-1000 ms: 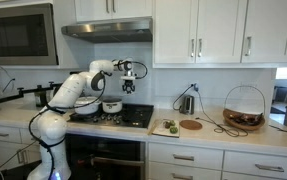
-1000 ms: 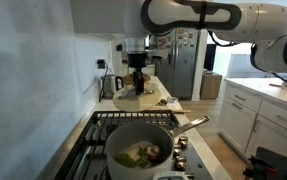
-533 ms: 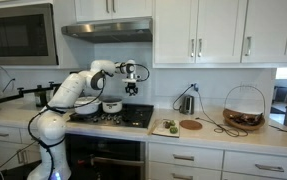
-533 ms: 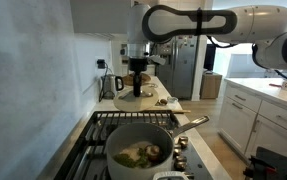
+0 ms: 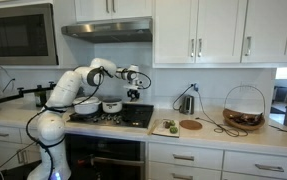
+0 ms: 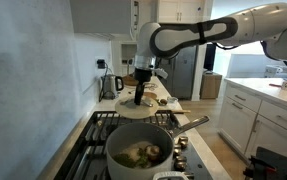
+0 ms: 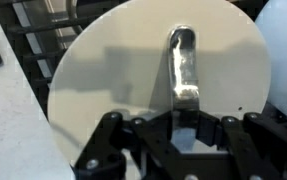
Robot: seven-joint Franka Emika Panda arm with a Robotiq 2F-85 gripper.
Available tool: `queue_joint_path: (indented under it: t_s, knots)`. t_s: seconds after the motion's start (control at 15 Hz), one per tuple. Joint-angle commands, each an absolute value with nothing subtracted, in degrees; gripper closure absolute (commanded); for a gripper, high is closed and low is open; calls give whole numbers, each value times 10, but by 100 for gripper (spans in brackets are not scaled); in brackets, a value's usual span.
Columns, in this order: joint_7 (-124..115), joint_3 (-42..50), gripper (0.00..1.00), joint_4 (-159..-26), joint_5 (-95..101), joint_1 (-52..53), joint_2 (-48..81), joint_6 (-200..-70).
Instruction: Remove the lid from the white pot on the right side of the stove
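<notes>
Lid [image 7: 153,80]: one flat, smooth, pale disc, one shiny metal bar handle [image 7: 183,65]; your gripper [image 7: 186,124] jaws clamped tight on that handle.

Lid [image 7: 113,90]: a flat, round, pale whitish disc with a narrow metal strap handle [image 7: 185,72] running across its centre. It is hanging roughly level in the gripper [image 7: 186,128], whose fingers are pinching that handle. In an exterior view the lid [image 6: 133,112] is hanging above the dark grates [image 6: 95,135], off the white pot [image 5: 111,105].

White pot: squat and round, standing upright on the stove [image 5: 118,118] with its dark rim showing.

Stove: a black cooktop over a black-fronted oven, sitting between white cabinets [image 5: 198,160].
</notes>
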State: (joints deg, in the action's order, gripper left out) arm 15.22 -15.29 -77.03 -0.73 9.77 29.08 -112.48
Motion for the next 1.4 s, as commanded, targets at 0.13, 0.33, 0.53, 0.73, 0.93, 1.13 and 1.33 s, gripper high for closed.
queue_joint_path:
  t_s: [0.13,0.33,0.53,0.73,0.93,1.13,1.33]
  knots:
    - [149,-140,100,-910,-38,88,217,-1226]
    - [145,-134,100,-937,-24,94,212,-1266]
    - [135,-128,100,-949,-9,101,213,-1293]
    - [123,-121,100,-960,0,105,216,-1313]
    - [112,-118,100,-968,-3,102,220,-1321]
    - [117,-115,100,-969,-9,97,226,-1319]
    - [120,-113,100,-963,-12,94,231,-1318]
